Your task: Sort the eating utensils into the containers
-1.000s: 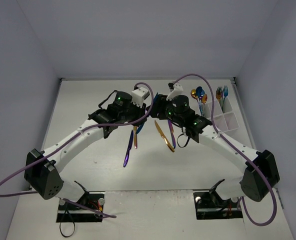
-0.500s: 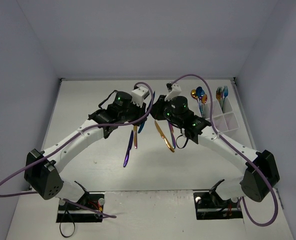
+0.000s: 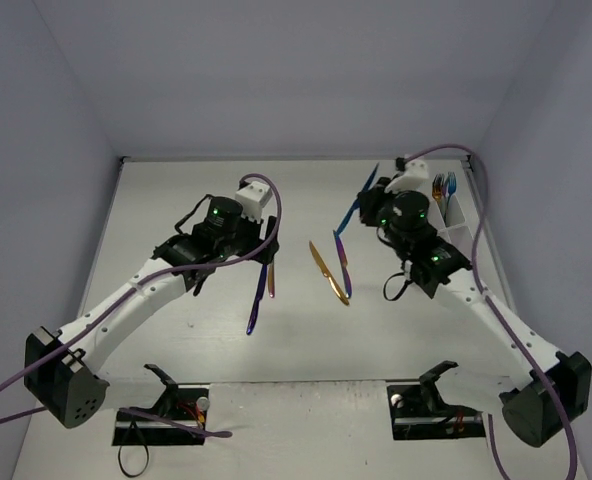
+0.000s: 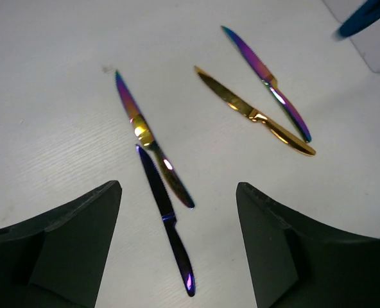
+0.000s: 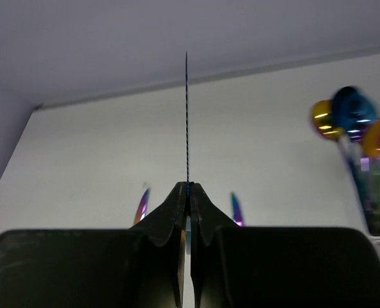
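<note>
**Left wrist view:** Four iridescent knives lie flat on the white table point(image 4: 49, 128) ahead of the left gripper point(image 4: 177, 191). Its two dark fingers point(image 4: 81, 237) stand wide apart and hold nothing. A rainbow knife point(image 4: 153, 149) and a dark blue knife point(image 4: 166, 226) lie in the gap between the fingers, close alongside each other, with the dark blue one nearer the hand. Whether they touch cannot be told. Farther out, to the gripper's right, a gold knife point(image 4: 254, 113) and a purple knife point(image 4: 267, 80) lie almost parallel, touching at their handle ends.

**Right wrist view:** The right gripper point(image 5: 188, 190) is clamped tight on a blue knife point(image 5: 186, 115). The knife is seen edge-on as a thin line rising straight out past the fingertips. Beyond the hand, to its right, blue, gold and orange spoons point(image 5: 349, 119) stand blurred with their bowls up. Two knife tips show on the table, one on either side of the fingers.

**Top view:** The right gripper holds the blue knife clear of the table. The blade slants away from the hand on the side opposite the white caddy point(image 3: 458, 228), which sits just beside the wrist. Gold and blue forks point(image 3: 443, 185) stand at the caddy's far end. The rainbow and dark blue knives lie just on the near side of the left gripper. The gold and purple knives lie between the two hands.
</note>
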